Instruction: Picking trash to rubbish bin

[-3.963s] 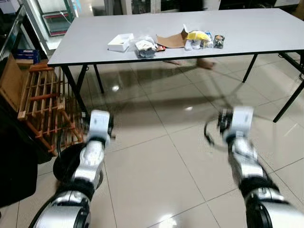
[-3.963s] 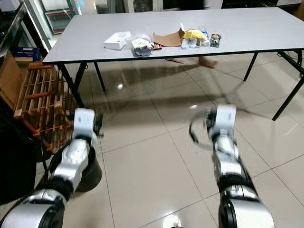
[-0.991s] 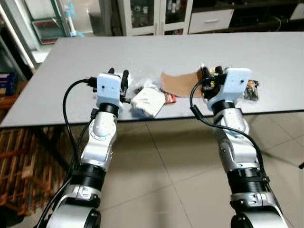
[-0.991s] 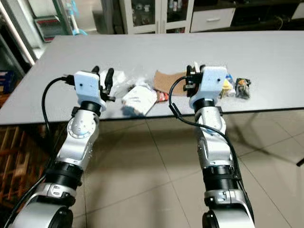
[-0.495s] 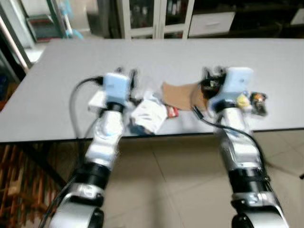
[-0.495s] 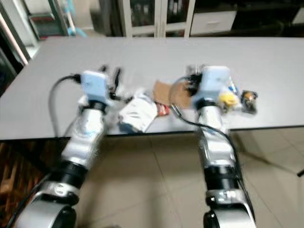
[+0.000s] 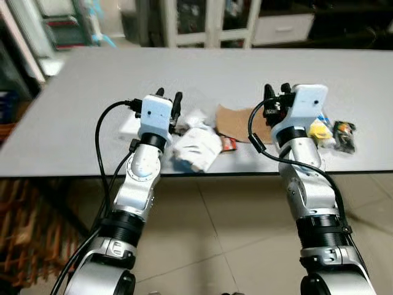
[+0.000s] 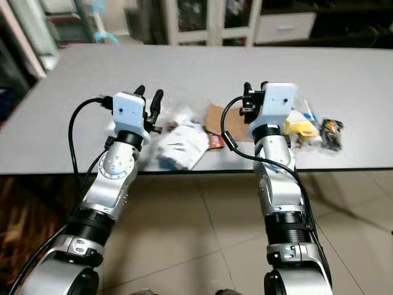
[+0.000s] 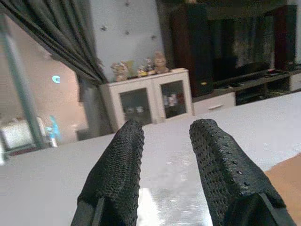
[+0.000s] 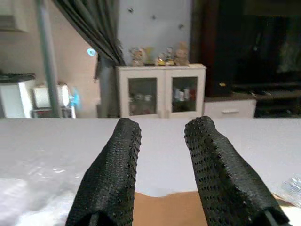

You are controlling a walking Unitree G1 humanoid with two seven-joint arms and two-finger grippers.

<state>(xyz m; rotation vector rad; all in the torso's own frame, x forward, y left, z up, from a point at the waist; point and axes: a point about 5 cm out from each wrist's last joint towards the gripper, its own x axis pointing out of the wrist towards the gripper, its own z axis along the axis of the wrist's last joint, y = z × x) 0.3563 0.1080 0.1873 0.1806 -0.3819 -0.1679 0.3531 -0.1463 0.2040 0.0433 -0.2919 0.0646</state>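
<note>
From the head camera's left eye, both arms were raised over the near edge of the grey table (image 7: 73, 135). The left gripper (image 7: 169, 98) pointed forward with its fingers a little apart and empty; the crumpled white bag (image 7: 198, 147) lay just beside it toward the right arm. The right gripper (image 7: 275, 91) was likewise parted and empty, with the brown cardboard piece (image 7: 236, 123) beside it on its left-arm side and the yellow wrapper (image 7: 318, 130) and dark packet (image 7: 344, 135) off on its other side.

The right eye showed the same layout.

In the left wrist view the two fingers (image 9: 117, 174) stood apart with clear plastic and a bit of something white on the tabletop between them.

In the right wrist view the fingers (image 10: 113, 174) were apart too, the cardboard (image 10: 164, 207) just ahead.

Nothing looked picked yet; all the trash remained on the table.
</note>
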